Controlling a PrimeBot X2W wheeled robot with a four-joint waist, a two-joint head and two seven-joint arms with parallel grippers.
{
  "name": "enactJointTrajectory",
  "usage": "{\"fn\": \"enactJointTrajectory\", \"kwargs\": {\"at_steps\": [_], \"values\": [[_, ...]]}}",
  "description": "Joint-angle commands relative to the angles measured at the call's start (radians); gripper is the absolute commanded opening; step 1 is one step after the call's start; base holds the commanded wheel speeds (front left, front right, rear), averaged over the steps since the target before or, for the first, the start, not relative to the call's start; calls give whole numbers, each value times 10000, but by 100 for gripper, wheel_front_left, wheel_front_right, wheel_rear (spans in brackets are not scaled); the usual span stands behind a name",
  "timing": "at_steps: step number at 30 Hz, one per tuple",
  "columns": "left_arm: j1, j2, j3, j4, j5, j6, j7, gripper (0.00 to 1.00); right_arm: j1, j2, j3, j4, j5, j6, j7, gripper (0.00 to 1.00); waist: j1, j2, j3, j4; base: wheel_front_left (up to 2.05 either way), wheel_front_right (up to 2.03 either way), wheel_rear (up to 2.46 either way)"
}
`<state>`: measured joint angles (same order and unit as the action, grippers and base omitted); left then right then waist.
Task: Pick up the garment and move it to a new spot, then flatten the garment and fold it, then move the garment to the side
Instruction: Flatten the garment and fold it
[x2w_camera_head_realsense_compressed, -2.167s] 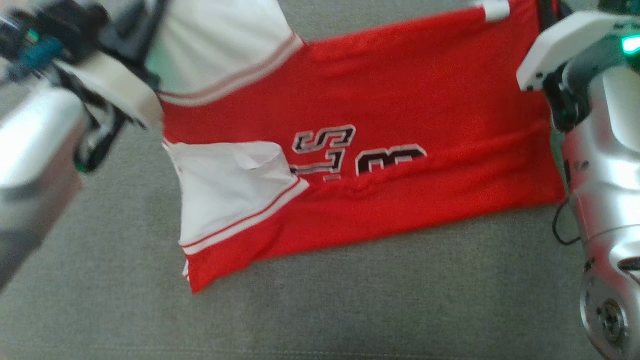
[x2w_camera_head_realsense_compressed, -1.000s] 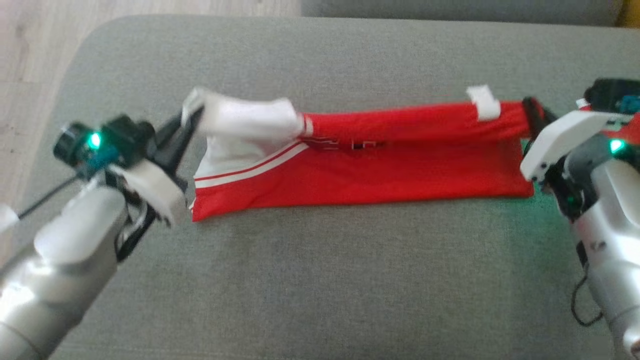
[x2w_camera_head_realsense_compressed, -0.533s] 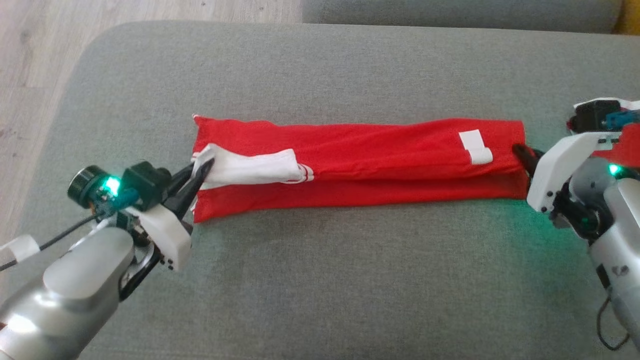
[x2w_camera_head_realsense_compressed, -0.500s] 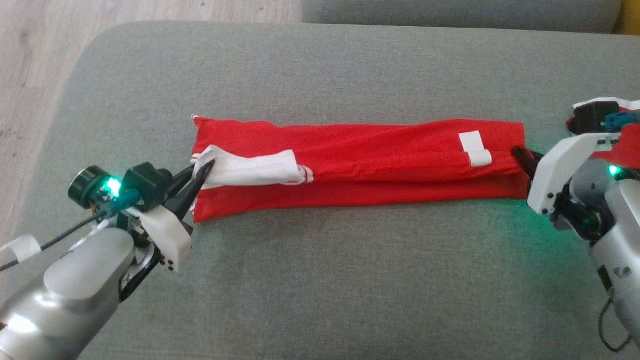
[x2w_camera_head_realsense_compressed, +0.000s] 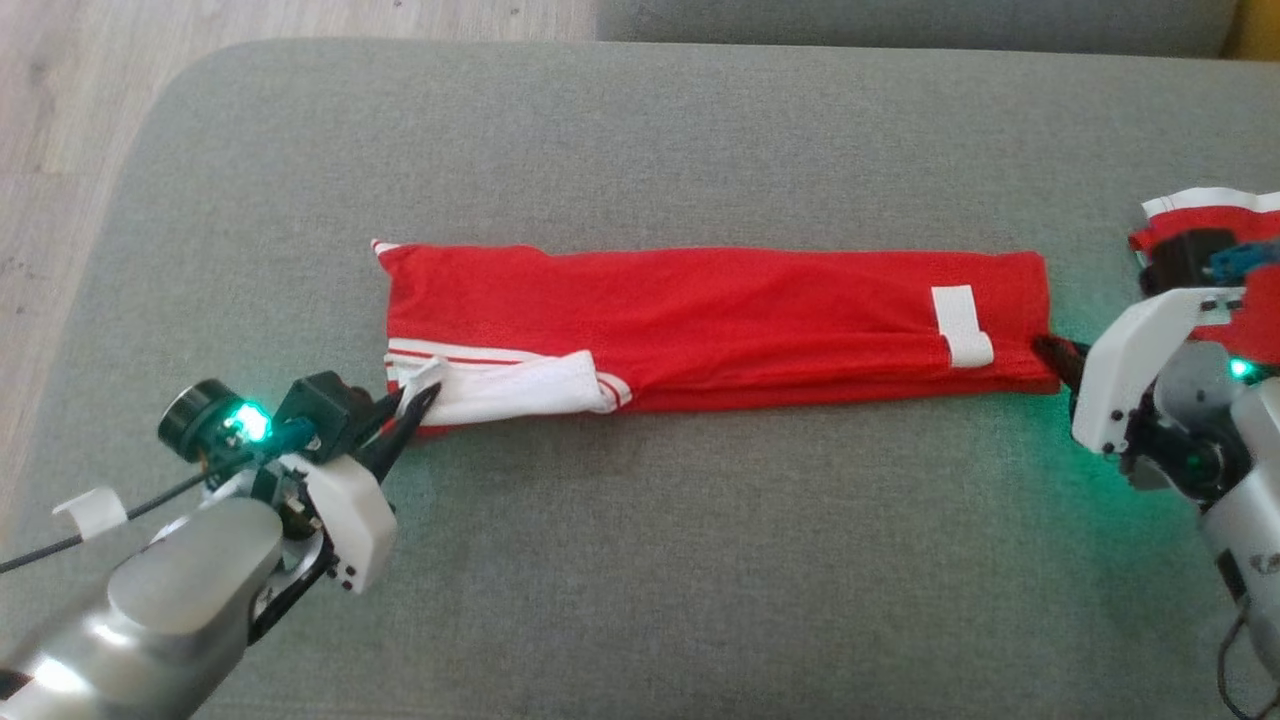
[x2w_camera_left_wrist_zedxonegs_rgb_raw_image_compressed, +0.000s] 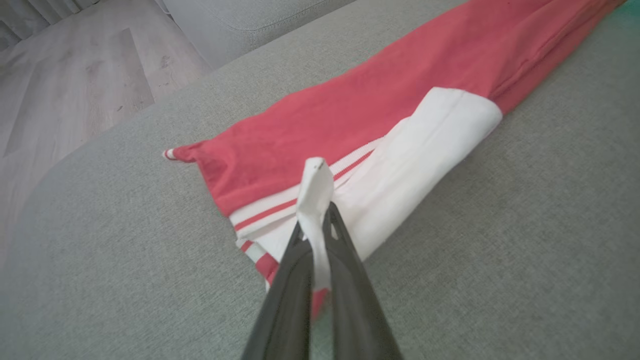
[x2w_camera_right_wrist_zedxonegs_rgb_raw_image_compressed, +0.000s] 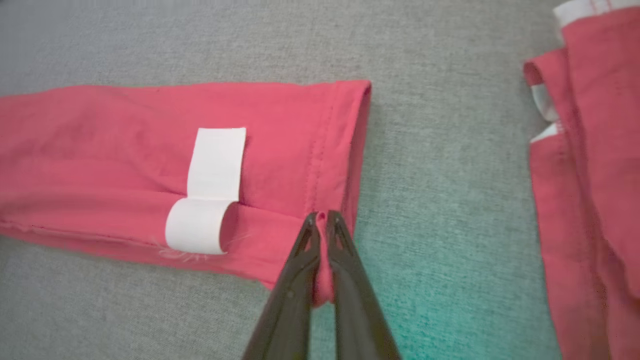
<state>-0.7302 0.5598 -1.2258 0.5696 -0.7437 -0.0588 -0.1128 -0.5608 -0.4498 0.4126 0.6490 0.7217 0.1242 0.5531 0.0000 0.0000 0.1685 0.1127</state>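
Our left gripper (x2w_camera_head_realsense_compressed: 422, 402) pinches the sleeve end and our right gripper (x2w_camera_head_realsense_compressed: 1048, 348) the hem of the red-and-white jersey garment (x2w_camera_head_realsense_compressed: 700, 310), folded into 1 long strip across the middle of the grey fabric cushion (x2w_camera_head_realsense_compressed: 650, 580). We judge further folding and moving it aside remain.

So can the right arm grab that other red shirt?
Probably not yet. The right gripper is shut on the hem of the red jersey. The other red garment lies close, with bare cushion between, so it need only let go first.
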Motion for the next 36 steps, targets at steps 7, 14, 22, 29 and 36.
{"fn": "enactJointTrajectory", "kwargs": {"at_steps": [7,14,22,29,36], "values": [[-310,216,777,-23,-191,496,-509,100,-57,312,-739,-726,271,65,-805,100,0,0,-145,-5,0,0,0],[280,-143,3503,-1389,-1534,1874,-1472,100,252,1410,-2197,-1516,-559,65,-4056,100,0,0,-721,-96,0,0,0],[3043,-889,7095,-4675,429,3073,-1486,100,1792,2742,-2447,-2782,-2593,65,-6788,100,0,0,-1129,-190,0,0,0],[5332,-1986,8437,-5324,2058,3164,-1488,100,3363,3578,-2861,-3353,-3854,65,-7686,100,0,0,-1236,-203,0,0,0],[6309,-2846,9052,-5032,2979,2589,-1488,100,3858,3891,-3200,-3471,-4296,65,-7598,100,0,0,-1024,-140,0,0,0]]}}
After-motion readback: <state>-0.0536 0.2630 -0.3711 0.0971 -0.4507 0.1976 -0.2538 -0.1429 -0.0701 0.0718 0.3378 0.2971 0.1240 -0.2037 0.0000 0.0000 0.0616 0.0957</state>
